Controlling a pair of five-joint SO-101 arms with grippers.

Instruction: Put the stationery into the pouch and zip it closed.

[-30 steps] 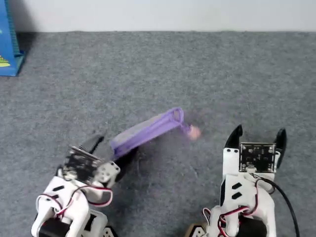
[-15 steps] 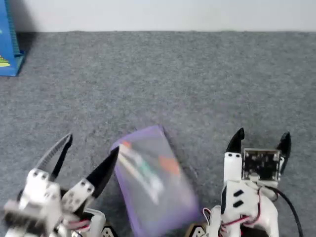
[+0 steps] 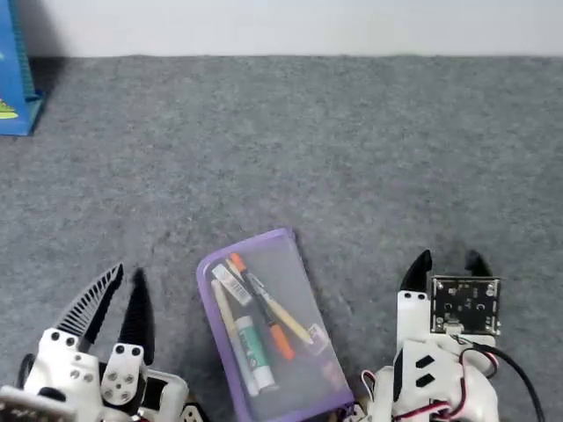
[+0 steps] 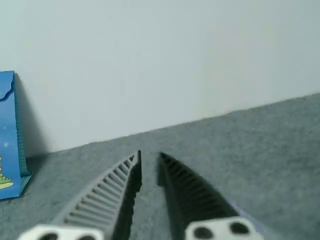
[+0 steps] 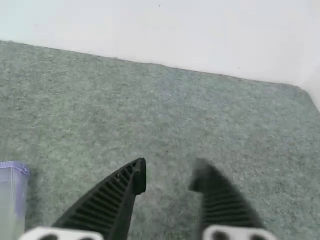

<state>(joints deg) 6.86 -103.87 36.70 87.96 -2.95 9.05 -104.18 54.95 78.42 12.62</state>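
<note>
Overhead and wrist views of the two arms closing their grippers beside the pouch [image 3: 251, 243]. We take the pouch as our reference. It is a clear sleeve with a purple border, lying flat on the grey carpet [image 3: 352, 149] at a slant, with one short end towards the wall [image 3: 290, 26] and the other towards the arm bases. Through its clear face we see the stationery [image 3: 264, 321]: several pens lying roughly lengthwise, one with orange ends, and a white tube with a green label [image 3: 250, 345]. We cannot tell whether the zip is drawn.

The left gripper [image 3: 129, 272] stands just beside the pouch, off one long edge, apart from it. Its ribbed fingers are parted by a narrow gap and hold nothing, as its own wrist view [image 4: 150, 156] confirms. The right gripper [image 3: 449, 257] stands off the opposite long edge, also clear of the pouch. Its fingers are spread wider and are likewise empty, and its wrist view [image 5: 170, 165] shows a corner of the pouch [image 5: 12, 170] to one side.

A blue box [image 3: 13, 79] stands against the wall, well apart from the pouch, beyond the left gripper.
</note>
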